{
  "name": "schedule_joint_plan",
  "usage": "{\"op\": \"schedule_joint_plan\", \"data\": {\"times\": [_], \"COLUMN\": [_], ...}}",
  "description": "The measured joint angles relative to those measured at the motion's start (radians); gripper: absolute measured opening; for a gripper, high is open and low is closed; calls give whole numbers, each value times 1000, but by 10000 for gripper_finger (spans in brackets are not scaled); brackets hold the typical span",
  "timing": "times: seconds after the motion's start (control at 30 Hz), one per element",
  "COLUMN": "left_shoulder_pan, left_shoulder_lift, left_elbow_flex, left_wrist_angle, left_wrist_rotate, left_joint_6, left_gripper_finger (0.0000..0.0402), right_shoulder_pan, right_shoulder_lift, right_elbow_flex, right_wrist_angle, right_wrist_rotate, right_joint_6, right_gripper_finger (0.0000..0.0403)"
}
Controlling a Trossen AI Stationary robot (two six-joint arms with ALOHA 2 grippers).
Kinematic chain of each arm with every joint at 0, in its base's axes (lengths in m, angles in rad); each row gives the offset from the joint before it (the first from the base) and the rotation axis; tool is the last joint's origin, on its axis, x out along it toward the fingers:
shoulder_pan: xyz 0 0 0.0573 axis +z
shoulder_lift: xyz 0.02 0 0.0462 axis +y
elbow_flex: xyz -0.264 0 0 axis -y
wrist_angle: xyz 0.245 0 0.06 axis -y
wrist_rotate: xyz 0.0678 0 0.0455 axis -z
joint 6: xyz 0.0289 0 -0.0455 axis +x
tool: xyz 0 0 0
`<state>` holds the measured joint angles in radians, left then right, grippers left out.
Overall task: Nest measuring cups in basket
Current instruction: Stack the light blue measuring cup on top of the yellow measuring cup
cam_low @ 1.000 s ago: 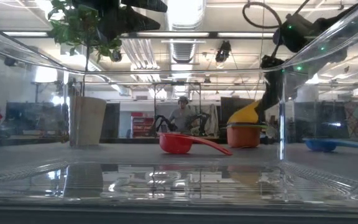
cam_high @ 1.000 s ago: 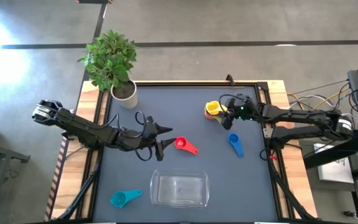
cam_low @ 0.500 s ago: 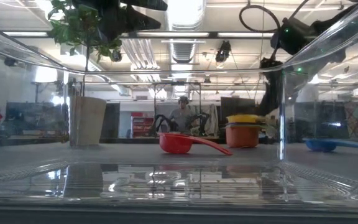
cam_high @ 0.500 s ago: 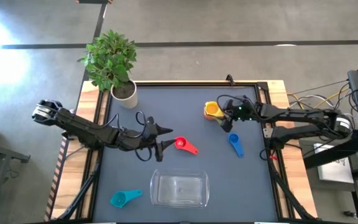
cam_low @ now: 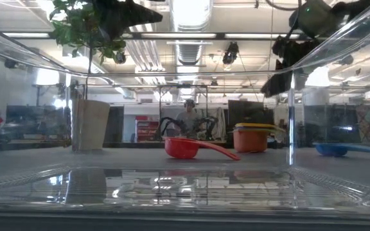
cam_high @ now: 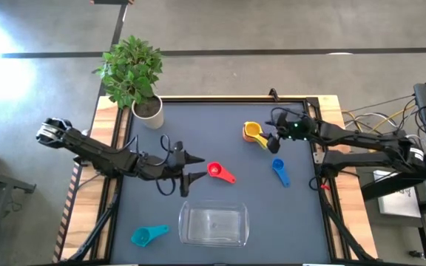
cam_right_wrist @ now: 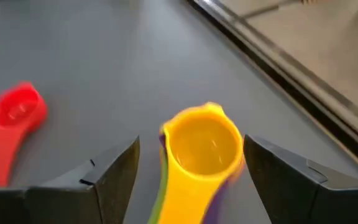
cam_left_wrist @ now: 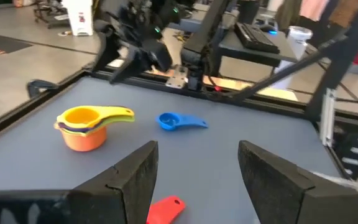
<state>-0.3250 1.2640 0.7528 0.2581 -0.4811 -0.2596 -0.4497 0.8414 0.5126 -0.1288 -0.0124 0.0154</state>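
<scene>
- Yellow plastic tops the cup stack (cam_high: 254,132) at the far right of the dark worktop (cam_high: 198,125); under it are purple and green layers, then an orange cup (round bowls, flat handles on one side).
- Just beside and above that stack hangs the right gripper (cam_high: 271,137), its two dark fingers spread apart and holding nothing.
- Near the middle lies the red cup (cam_high: 218,172), with its flat handle on the worktop.
- The left gripper (cam_high: 193,166) waits just beside the red cup, fingers apart, empty.
- The blue cup (cam_high: 279,170) lies alone, near the stack.
- The teal cup (cam_high: 146,236) rests at the near left, just beside the basket (cam_high: 213,224).
- That basket is clear, smooth plastic with rounded corners.
- A leafy green plant (cam_high: 132,71) stands in a white pot at the far left corner.
</scene>
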Motion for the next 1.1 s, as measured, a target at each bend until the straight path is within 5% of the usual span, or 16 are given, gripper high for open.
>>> {"op": "schedule_joint_plan", "data": {"times": [0.23, 0.37, 0.6, 0.87, 1.1], "left_shoulder_pan": [-42, -59, -73, -199, -369], "left_shoulder_lift": [-15, -46, -103, -78, -35], "left_elbow_flex": [-182, -234, -141, 86, 117], "left_wrist_angle": [262, 231, -190, -809, -931], "left_wrist_rotate": [3, 33, 182, 210, 283], "left_joint_6": [-26, -144, -392, -670, -1002], "left_gripper_finger": [205, 205, 205, 205, 205], "right_shoulder_pan": [48, 92, 165, 233, 265], "right_shoulder_lift": [-48, -66, -75, -78, -81], "right_elbow_flex": [-40, -42, -43, -72, -157], "right_wrist_angle": [189, 244, 337, 353, 521], "right_wrist_rotate": [-127, -127, -128, -129, -154], "right_joint_6": [39, 37, 14, -7, -7], "right_gripper_finger": [266, 265, 265, 265, 265]}}
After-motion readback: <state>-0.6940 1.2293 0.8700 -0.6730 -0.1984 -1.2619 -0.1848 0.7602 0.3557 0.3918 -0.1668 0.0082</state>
